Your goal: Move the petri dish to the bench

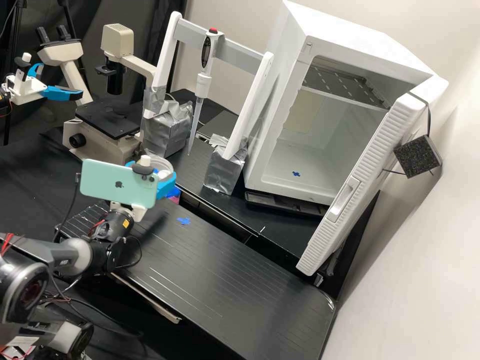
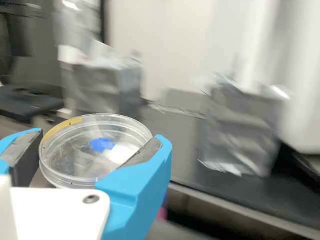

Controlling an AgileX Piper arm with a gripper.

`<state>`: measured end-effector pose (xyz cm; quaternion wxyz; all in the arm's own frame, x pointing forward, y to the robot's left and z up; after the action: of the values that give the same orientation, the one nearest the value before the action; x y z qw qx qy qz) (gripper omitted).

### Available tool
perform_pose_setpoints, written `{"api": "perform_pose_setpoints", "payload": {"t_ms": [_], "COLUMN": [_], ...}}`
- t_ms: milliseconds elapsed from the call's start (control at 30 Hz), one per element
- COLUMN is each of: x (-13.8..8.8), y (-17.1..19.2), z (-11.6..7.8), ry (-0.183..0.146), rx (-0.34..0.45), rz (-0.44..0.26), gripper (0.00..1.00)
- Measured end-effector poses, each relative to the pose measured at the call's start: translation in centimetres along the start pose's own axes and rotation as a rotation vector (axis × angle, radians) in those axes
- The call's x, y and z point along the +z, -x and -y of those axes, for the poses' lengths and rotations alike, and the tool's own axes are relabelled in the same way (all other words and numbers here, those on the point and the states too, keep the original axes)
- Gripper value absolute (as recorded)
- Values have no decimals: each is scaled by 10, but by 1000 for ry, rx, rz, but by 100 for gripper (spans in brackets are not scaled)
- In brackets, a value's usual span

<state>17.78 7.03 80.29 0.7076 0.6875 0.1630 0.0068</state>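
Grasping the dish (image 2: 102, 122) with the hand (image 2: 101, 137) — clamped at the wall between both blue fingers (image 2: 142, 170), up in the air on the near side of the pipette stand (image 1: 240, 52). Looking close to level in the wrist view, but pinched only by its sides, so easily tipped. Squeeze too hard, and risk popping it out or cracking it; squeeze too softly, and let it slide.

Careful with the pipette (image 1: 202, 85), hanging low from the stand: at risk of a knock in any swing back that way. Same worry at the stand's wrapped foot (image 1: 225, 170).

Next, most likely, down to the tabletop (image 1: 235, 280) in front of the stand, perhaps near the blue cross (image 1: 184, 220). Beware the dark gap (image 1: 196, 204) between stand and cross — set down too far back, liable to catch the edge and tilt, or drop in. Too near the shiny-striped end of the tabletop, in front of the stand towards the arm, liable to land with one side high.

And mind the release! Open too high, and risk a bounce; open while tilted, and risk a skid; pull away too soon, and drag the dish along.
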Motion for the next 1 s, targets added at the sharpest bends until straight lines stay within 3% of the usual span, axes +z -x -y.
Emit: {"api": "perform_pose_setpoints", "payload": {"t_ms": [67, 167, 333, 533, 600, 733, 900, 1000], "x": [4, 11, 21, 29, 33, 37, 38, 37], "y": [2, 11, 22, 34, 42, 52, 63, 65], "z": [-1, -6, -16, -20, -22, -23, -26, -28], "ry": [-25, 5, -41, -31, 0, 19, 99, 109], "rx": [8, 7, 70, 88, 98, 119, 145, 161], "rz": [21, 4, 40, 49, 38, 47, 98, 100], "gripper": [0, 0, 0, 0, 0, 0, 0, 0]}}
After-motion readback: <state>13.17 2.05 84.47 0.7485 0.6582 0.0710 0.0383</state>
